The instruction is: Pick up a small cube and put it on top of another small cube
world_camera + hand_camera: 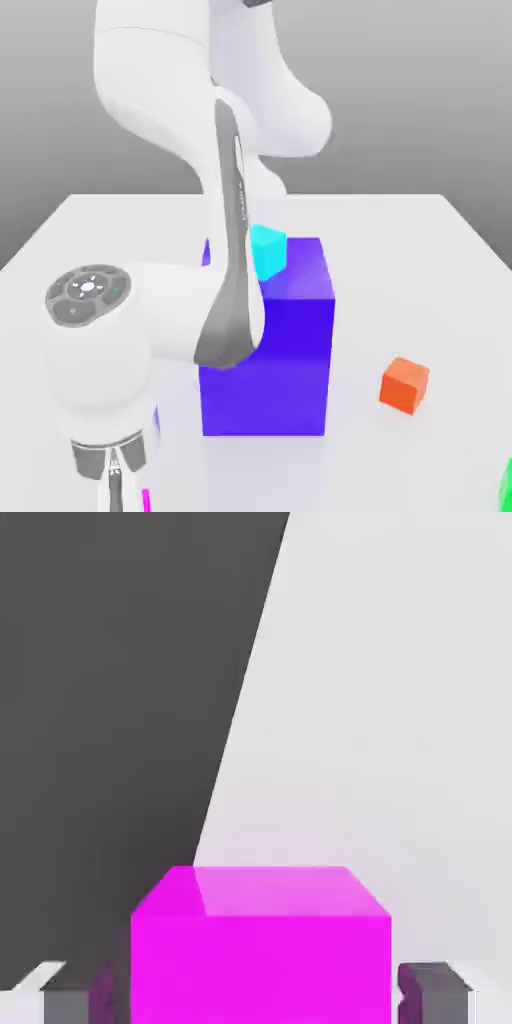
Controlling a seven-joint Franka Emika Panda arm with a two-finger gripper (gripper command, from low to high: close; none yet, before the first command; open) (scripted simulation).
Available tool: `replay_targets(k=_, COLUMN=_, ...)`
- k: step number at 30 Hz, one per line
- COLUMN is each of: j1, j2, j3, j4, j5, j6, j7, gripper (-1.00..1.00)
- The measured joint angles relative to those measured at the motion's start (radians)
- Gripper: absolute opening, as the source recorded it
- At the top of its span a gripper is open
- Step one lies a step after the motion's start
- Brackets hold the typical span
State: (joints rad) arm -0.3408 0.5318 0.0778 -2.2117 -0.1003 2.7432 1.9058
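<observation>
The hand [262, 990] is sitting spread around the pink cube [262, 944] at the table's [420, 260] near edge, so closing off-center could be nudging it over.

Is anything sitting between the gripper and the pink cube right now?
No. In the hand view the magenta cube sits directly between the gripper's two fingers, with nothing visible between them.
</observation>
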Motion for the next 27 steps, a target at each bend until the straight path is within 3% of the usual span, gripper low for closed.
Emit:
replay_targets(k=3, j1=0.0, j2=0.005, j3=-0.001, j4=0.001, j5=0.0, j6=0.003, j7=0.001, gripper=-1.0)
replay_targets(k=7, j1=-0.01, j2=-0.117, j3=0.019, j4=-0.025, j5=0.019, j6=-0.092, j7=-0.016, gripper=-1.0)
replay_targets(k=22, j1=0.348, j2=-0.104, j3=0.343, j4=0.056, j5=-0.19, j6=-0.213, j7=-0.279, gripper=-1.0)
replay_targets(k=23, j1=0.392, j2=-0.06, j3=0.343, j4=0.077, j5=-0.229, j6=-0.198, j7=-0.283, gripper=1.0)
replay_targets(k=27, j1=0.392, j2=-0.06, j3=0.343, j4=0.077, j5=-0.229, j6=-0.198, j7=-0.283, gripper=1.0)
